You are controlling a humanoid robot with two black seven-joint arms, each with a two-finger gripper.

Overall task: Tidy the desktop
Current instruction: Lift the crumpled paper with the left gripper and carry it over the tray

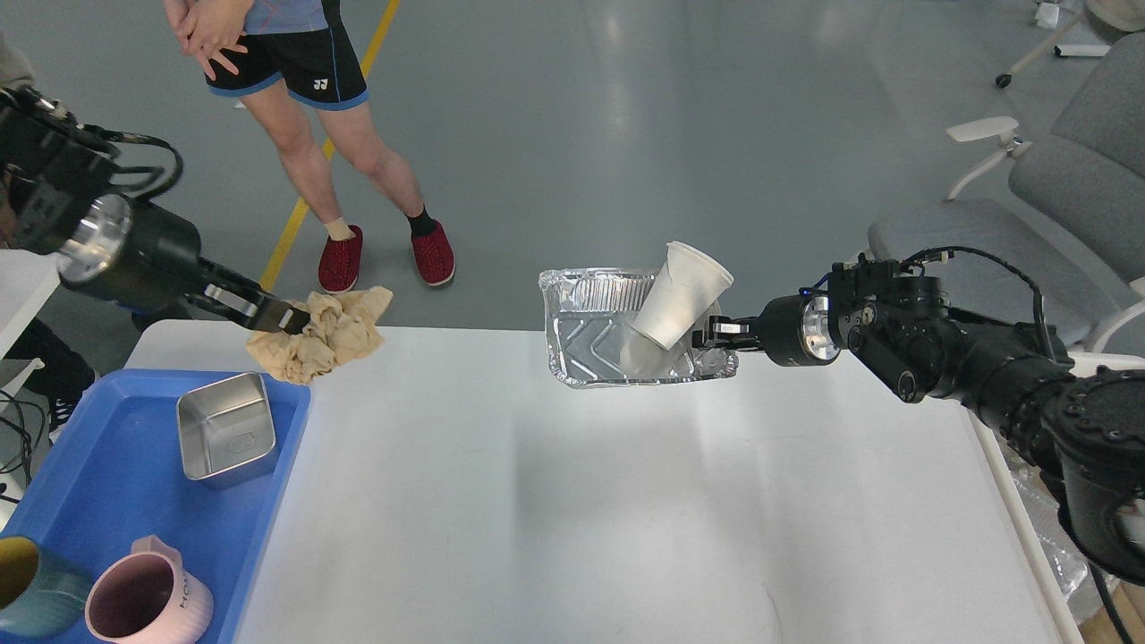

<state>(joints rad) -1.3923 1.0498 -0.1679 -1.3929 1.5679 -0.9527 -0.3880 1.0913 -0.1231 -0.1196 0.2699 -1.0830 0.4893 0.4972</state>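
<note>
Holding a crumpled brown paper wad (322, 333) pinched in its fingers, the left hand (284, 317) is raised above the far left corner of the tabletop (572, 501), over the edge next to the blue tray (134, 501). The right hand (707, 335) is closed on the right rim of a foil tray (590, 344), held up near the tabletop's far edge — a white paper cup (682, 295) leans tilted inside it, mouth up and to the right.

The wide white tabletop fills the lower middle of the view. At its left edge sits the blue tray, with a square steel dish (225, 438) at the far end and, nearer, a pink mug (148, 604) and a teal mug (31, 595) side by side. Beyond the tabletop a person in red shoes (385, 259) stands on the grey floor, and a grey chair (1055, 197) is at the right.
</note>
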